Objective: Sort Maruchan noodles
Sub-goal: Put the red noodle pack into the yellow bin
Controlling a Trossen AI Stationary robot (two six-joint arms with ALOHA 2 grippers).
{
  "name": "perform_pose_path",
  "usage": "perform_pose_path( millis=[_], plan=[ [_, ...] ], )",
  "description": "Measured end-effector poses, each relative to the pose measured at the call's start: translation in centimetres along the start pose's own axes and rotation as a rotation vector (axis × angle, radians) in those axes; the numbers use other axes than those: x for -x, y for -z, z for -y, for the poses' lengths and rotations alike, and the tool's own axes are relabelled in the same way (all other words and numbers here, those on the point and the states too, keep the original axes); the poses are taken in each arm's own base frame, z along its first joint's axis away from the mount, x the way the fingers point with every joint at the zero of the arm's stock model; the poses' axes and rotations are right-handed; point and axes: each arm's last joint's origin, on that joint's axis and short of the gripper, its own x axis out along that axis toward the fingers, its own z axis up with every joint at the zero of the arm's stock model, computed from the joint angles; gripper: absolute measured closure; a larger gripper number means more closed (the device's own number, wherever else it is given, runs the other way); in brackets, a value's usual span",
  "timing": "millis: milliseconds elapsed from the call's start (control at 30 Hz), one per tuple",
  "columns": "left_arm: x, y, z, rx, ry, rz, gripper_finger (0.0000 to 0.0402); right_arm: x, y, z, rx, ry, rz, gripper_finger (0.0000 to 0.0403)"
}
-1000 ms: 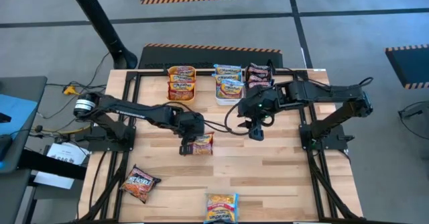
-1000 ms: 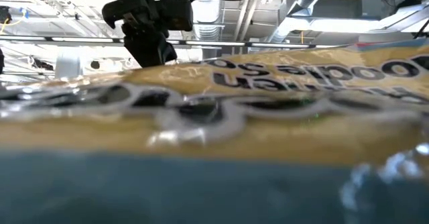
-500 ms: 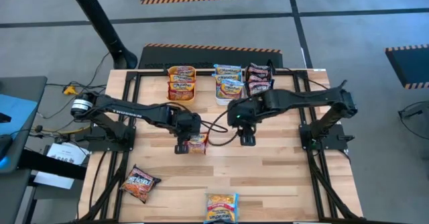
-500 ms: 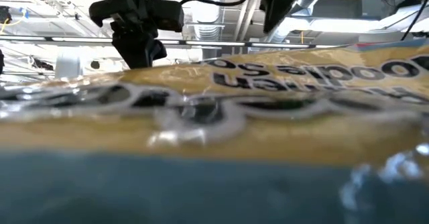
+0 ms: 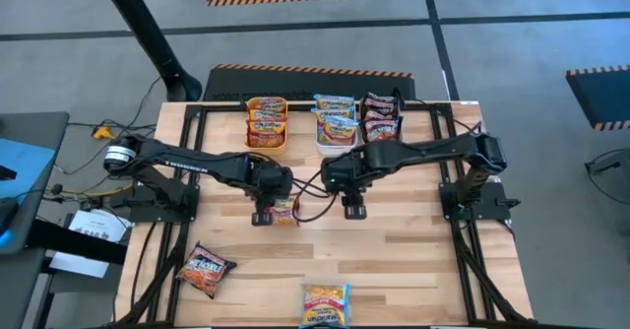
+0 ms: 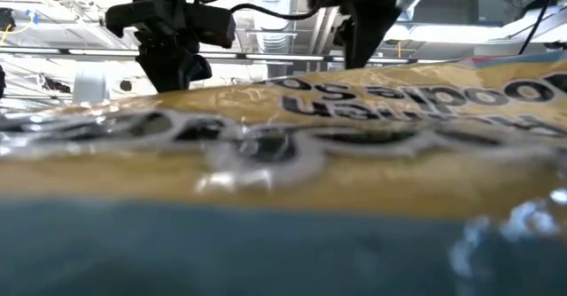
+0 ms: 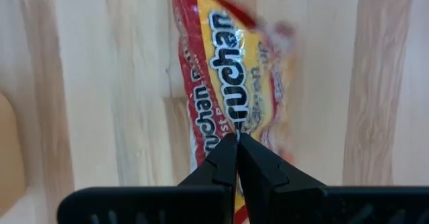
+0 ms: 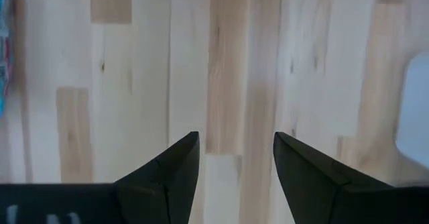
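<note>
Orange, white and grey bins [image 5: 266, 132] already hold most packets. The left end effector [image 5: 264, 214], clenched on an orange-yellow packet [image 5: 284, 211], sits just before them beside the right end effector [image 5: 352, 209], empty and spread. Two packets [image 5: 205, 269] lie far off.

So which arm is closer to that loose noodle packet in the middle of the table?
Left. Its fingers pinch the packet; the right gripper hangs open beside it, apart.

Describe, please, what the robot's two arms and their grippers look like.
Both arms are dark, slim and jointed, with black cables looping between them near the wrists. The left arm bears small white lettering. The left gripper and right gripper each have two flat, tapered black fingers on a black crossbar.
</note>
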Motion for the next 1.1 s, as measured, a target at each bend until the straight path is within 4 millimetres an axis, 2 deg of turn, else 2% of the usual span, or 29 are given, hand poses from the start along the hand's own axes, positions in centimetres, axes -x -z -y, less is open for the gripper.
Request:
perform_pose_path(
  millis=[467, 800, 1100],
  plan=[
    [5.5, 1.6, -0.6, 0.058, -0.046, 0.155, 0.0401, 0.2, -0.9, -0.1, -0.003, -0.016, 0.100, 0.0189],
    [7.7, 2.7, -0.8, 0.091, -0.053, 0.216, 0.0401, 0.1, -2.9, -0.9, -0.003, -0.035, 0.292, 0.0188],
    [12.2, 4.9, -1.3, 0.194, -0.089, 0.412, 0.0401, 0.7, -4.2, -0.8, 0.028, -0.028, 0.437, 0.0188]
  ],
)
